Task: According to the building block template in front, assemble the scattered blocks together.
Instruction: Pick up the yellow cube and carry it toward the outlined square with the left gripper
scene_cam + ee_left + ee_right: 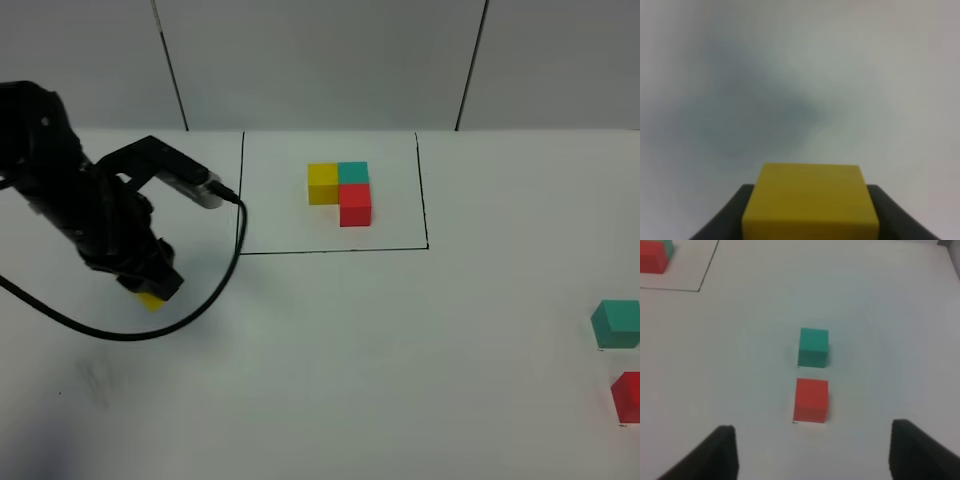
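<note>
yellow block point(810, 202) gripped in left hand point(152, 284), far left of worktop point(330, 360).
dark fingers point(740, 215) press both its sides; whether it rests on the surface or sits just above, cannot tell. teal block point(813, 347) and red block point(811, 399) lie loose near the right edge, close but not touching, teal the nearer to the template point(340, 193). right hand point(812, 452) hangs on the red one's side of the pair, spread wide, holding nothing. template sits back centre: yellow and teal side by side, red in front of the teal, all inside a thin black outline point(427, 200).
</note>
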